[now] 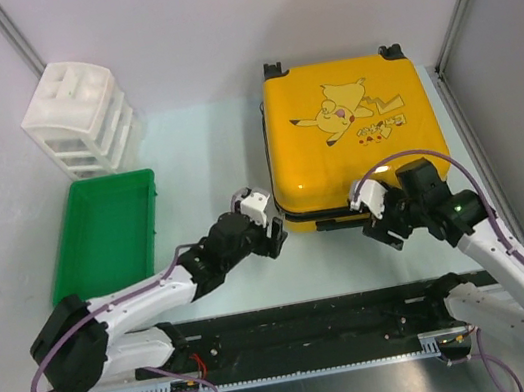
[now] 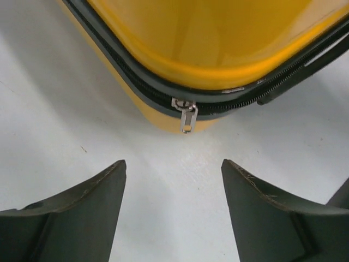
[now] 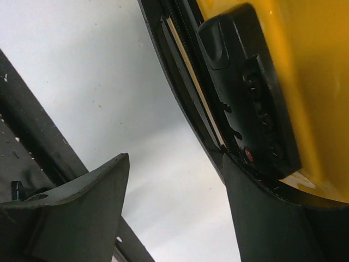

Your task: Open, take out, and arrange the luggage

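Left gripper [image 2: 173, 166] was open, zipper pull [image 2: 187, 115] of the suitcase [image 2: 218, 38] just ahead; right gripper [image 3: 177, 164] was open, combination lock [image 3: 256, 103] beside one finger.

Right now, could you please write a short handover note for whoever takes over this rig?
Left pincer open, empty, facing the zipper pull on the suitcase, near left corner.
Right pincer open, empty, close by the lock on the near edge.
The suitcase lies flat on the table, lid down.
Done: arms in place, nothing opened.
To do: unzip, lift lid, take out, arrange.
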`<state>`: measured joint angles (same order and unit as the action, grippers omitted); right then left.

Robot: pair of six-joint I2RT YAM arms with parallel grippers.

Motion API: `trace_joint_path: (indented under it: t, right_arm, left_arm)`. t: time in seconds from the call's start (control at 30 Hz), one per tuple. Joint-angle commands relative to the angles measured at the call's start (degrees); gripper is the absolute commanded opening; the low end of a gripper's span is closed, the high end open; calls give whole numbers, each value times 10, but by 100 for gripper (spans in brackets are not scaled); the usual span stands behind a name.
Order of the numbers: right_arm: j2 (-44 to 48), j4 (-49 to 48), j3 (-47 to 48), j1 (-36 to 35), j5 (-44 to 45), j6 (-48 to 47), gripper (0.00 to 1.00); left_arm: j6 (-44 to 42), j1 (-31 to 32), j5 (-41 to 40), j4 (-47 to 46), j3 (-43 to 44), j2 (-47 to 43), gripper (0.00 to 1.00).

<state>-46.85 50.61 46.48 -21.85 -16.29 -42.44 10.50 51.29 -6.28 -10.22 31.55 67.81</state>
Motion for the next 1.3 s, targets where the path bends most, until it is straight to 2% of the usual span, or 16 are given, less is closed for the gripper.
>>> trace_joint_path:
  t: [0.0, 0.27, 0.37, 0.4, 0.47, 0.5, 0.6, 0.67, 0.77, 0.9, 0.97, 1.07, 1.1, 1.17, 1.2, 1.27]
  right_arm:
    - [4, -49, -16, -11, 19, -11, 73]
    - [11, -126, -66, -66, 50, -16, 72]
    - [-3, -148, -79, -97, 66, -8, 72]
    - [-7, -157, -84, -105, 71, -7, 73]
    - [-13, -189, -100, -133, 95, -5, 73]
    - [-23, -202, -104, -144, 107, -5, 74]
    - [-44, -242, -119, -187, 152, -5, 76]
    - [-66, -271, -126, -196, 183, 0, 77]
    - [-83, -307, -135, -201, 210, -3, 78]
    - [-97, -326, -146, -203, 224, -15, 76]
    - [-105, -323, -148, -203, 217, -19, 72]
    - [-111, -320, -157, -204, 211, -29, 59]
    - [-111, -319, -161, -203, 211, -35, 50]
    - [-109, -311, -169, -203, 211, -41, 40]
    - [-107, -308, -171, -203, 210, -45, 30]
    - [-106, -293, -177, -203, 207, -50, 18]
  left_arm:
    - [16, 18, -44, -58, 44, 31, 73]
    - [8, 30, -58, -88, 89, 102, 66]
    - [1, 30, -64, -92, 91, 116, 55]
    - [0, 30, -65, -93, 91, 116, 47]
    - [-7, 29, -59, -95, 82, 114, 40]
    - [-9, 29, -56, -95, 78, 112, 33]
    - [-15, 22, -31, -98, 60, 95, 23]
    - [-17, 15, -6, -99, 47, 78, 17]
    - [-20, 0, 15, -98, 32, 59, 0]
    - [-24, -31, 50, -98, 18, 45, 0]
    - [-29, -37, 58, -99, 14, 39, 0]
    - [-31, -49, 58, -99, 14, 34, 0]
    - [-32, -55, 73, -99, 14, 31, 0]
    - [-36, -62, 77, -99, 15, 26, 0]
    - [-39, -70, 83, -99, 15, 24, 0]
    - [-50, -78, 87, -98, 15, 23, 0]
